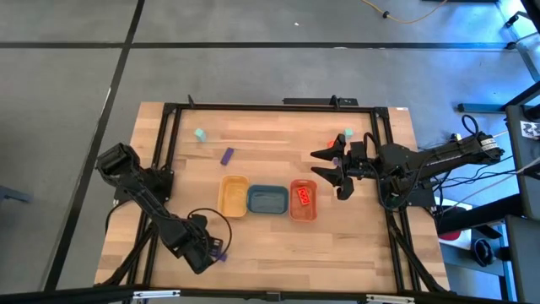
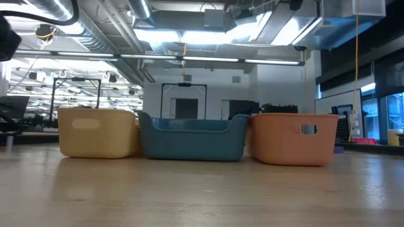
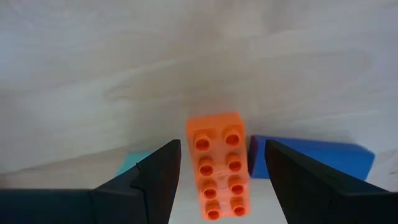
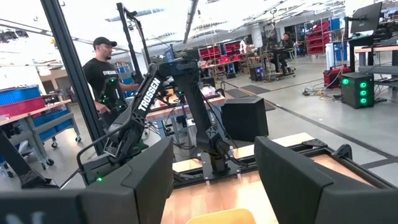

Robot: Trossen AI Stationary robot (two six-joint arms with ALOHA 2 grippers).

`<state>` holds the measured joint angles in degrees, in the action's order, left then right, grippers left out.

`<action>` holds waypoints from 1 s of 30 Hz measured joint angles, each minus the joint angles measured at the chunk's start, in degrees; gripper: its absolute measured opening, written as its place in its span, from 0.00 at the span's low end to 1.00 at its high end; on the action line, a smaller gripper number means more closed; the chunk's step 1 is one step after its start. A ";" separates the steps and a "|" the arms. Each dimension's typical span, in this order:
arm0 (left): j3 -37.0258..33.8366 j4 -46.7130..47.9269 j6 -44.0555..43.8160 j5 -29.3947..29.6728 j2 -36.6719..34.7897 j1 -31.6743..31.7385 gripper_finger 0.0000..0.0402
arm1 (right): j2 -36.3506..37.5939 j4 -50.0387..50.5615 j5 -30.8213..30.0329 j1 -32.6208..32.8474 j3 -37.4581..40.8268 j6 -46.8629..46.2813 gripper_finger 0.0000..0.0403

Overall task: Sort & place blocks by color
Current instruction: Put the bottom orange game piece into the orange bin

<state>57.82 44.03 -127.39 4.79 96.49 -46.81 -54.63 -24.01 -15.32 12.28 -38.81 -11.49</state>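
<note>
While three trays stand in a row at mid-table, only the orange tray (image 1: 303,201) visibly holds blocks: orange-red bricks (image 1: 304,196) lie inside it. The yellow tray (image 1: 233,195) and the blue tray (image 1: 267,199) touch side by side, and nothing can be made out in either. Near the table's (image 1: 278,245) front edge, the left claw (image 3: 222,163) points down with its fingers spread, and an orange-red brick (image 3: 219,163) lies flat between them, untouched. A blue-purple bar (image 3: 311,158) lies just beside that brick, and a mint-green cube (image 3: 132,163) peeks out on its other side. Toward the far edge sit another mint-green cube (image 1: 200,134) and a purple bar (image 1: 226,155), well apart from the trays. The right claw (image 1: 331,169) hangs open and empty beside the orange tray, with a mint-green cube (image 1: 348,133) and a red brick (image 1: 332,145) near it. Bare wood lies open across the front-right of the table.
</note>
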 joint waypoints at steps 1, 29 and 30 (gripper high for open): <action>0.00 -0.01 0.01 0.20 0.00 0.04 0.56 | 0.00 0.00 -0.01 -0.01 0.00 -0.01 0.57; 0.00 -1.13 0.02 -1.38 2.25 -0.08 0.55 | 0.00 0.07 -0.03 0.00 0.00 -0.02 0.57; 0.00 -1.20 0.02 -1.47 2.25 -0.08 0.55 | 0.00 0.09 -0.03 -0.01 0.00 -0.02 0.57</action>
<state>57.82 42.83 -127.37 3.32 98.74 -46.89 -54.63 -23.92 -15.35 12.27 -38.81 -11.51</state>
